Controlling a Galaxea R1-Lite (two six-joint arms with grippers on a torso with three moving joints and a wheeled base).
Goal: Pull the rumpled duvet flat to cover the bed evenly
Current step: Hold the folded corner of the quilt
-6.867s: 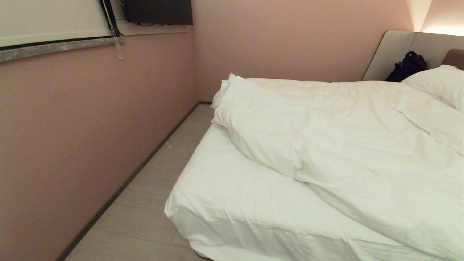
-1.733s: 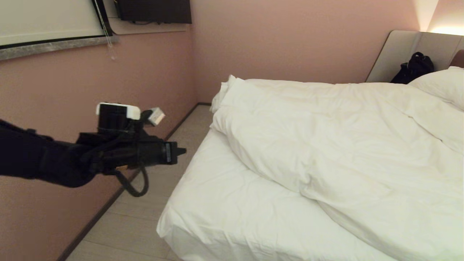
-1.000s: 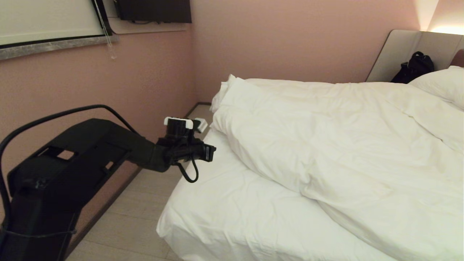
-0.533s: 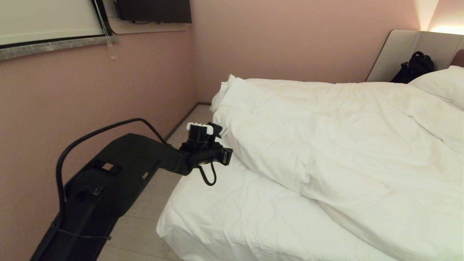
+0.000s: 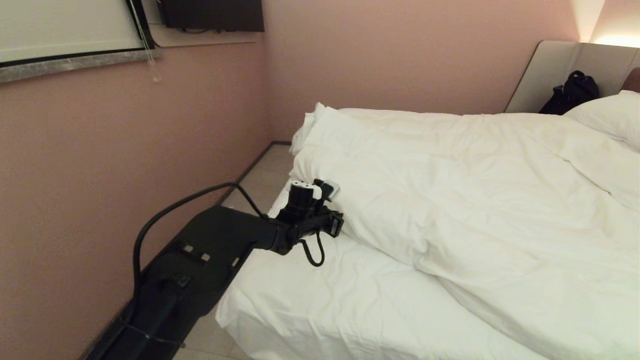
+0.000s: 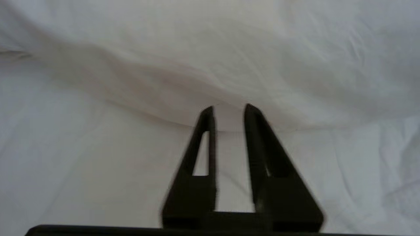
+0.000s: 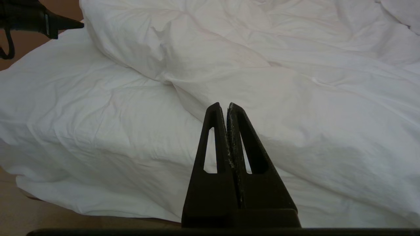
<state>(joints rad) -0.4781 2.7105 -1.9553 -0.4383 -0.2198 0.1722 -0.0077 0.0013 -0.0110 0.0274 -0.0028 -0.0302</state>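
Left gripper (image 5: 340,226) swung in from 9 o'clock over the floor to the duvet (image 5: 450,190) edge; fingers parted slightly.

gripper (image 6: 228,109): slightly parted, tips at duvet edge
duvet (image 6: 210,59): puffy white fold
sheet (image 6: 82,170): wrinkled, beneath

Bedroom, likely hotel or home. My evidence: wide bed (image 5: 310,295) with white sheet fills right side; puffy white duvet (image 5: 450,190) heaped on it; plump pillow (image 5: 607,117) far right by padded headboard (image 5: 550,70). Pink walls (image 5: 125,150), pale floor strip (image 5: 260,175) along left. Window blind (image 5: 60,25) upper left, dark screen (image 5: 212,14) beside it. Warm lamp glow above headboard. Black bag (image 5: 570,92) beside pillow.
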